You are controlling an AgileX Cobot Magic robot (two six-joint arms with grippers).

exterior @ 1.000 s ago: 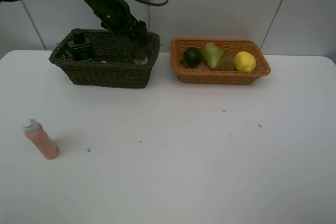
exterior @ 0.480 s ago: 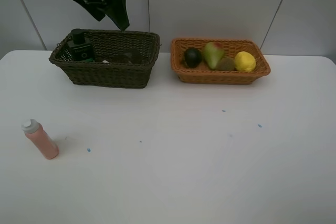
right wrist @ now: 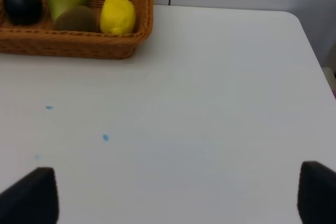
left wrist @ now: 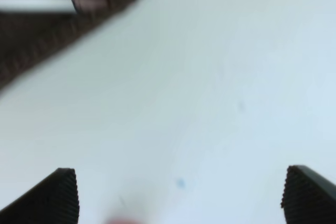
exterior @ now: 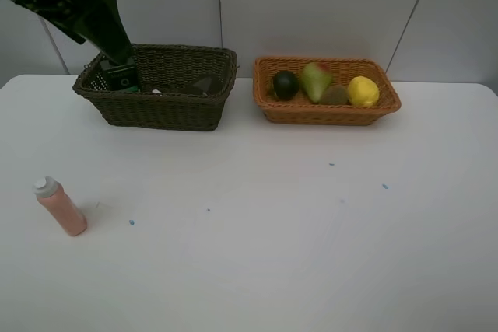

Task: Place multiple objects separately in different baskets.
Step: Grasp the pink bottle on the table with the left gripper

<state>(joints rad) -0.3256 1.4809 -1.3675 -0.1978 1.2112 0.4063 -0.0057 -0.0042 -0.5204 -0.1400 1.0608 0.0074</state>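
The dark brown basket (exterior: 167, 110) holds a dark green bottle (exterior: 121, 76) and a translucent cup (exterior: 201, 85). My left arm hangs above that basket's left end; its gripper (left wrist: 184, 198) is open with nothing between the fingers, over white table. The blurred left wrist view shows the dark basket (left wrist: 31, 45) and a white marker (left wrist: 34, 2). The orange-tan basket (exterior: 327, 113) holds a dark green fruit (exterior: 285, 84), pear (exterior: 315, 81), kiwi (exterior: 335, 95) and lemon (exterior: 362, 90). A pink white-capped bottle (exterior: 60, 206) stands at the table's left. My right gripper (right wrist: 173, 195) is open over bare table.
The white table (exterior: 272, 231) has a few small blue specks (exterior: 384, 186). A pale wall stands right behind both baskets. The right wrist view shows the table's right edge (right wrist: 315, 51) and the orange-tan basket (right wrist: 79, 45).
My left arm has risen out of the dark basket and swung to the left. The cup stays lying in that basket.
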